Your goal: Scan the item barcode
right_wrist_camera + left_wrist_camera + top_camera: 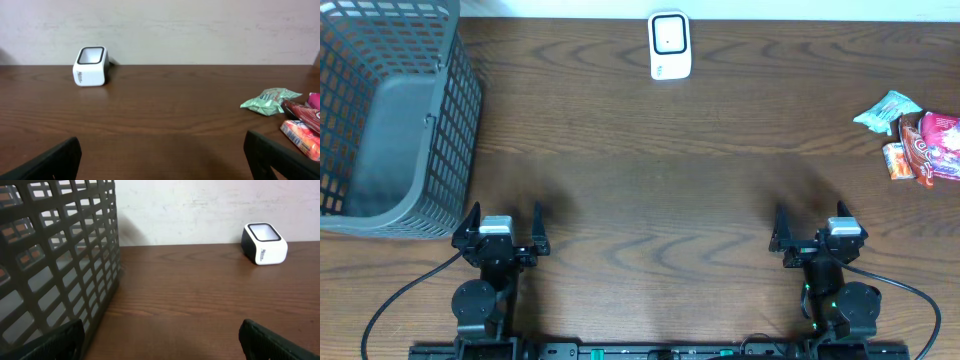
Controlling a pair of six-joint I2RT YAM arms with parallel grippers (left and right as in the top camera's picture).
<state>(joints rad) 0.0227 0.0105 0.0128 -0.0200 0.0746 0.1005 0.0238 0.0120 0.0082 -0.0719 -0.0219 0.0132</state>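
- While both arms sit parked at your near edge of the bench (650, 210), the left pincer (501, 232) and the right pincer (817, 234) stand with jaws spread wide and nothing between them.
- Closest to your right pincer is a small heap of snack packets at the right edge: a pale green crinkled pouch (886, 110) toward the far side, a red and pink wrapper (938, 140) beside it, and a small orange sachet (898, 160) nearest you. They touch or overlap one another.
- Expect these to be very light, soft and slippery; film like this probably crumples and slides under the fingers. Take one by a flat sealed edge rather than the puffed middle, and pinch gently so the contents are not crushed.
- You cannot see a barcode on any packet but the orange sachet from these views, so plan to turn any other over once lifted.
- At your left stands a grey plastic basket (390, 190), rigid, with an open grid wall.
- Under everything, you have dark brown wood grain, smooth and matte.
- Farthest from you, near the wall, sits the scanner (670, 45): a small white block with rounded corners and a pale, dark-rimmed glass window on top, hard and glossy.
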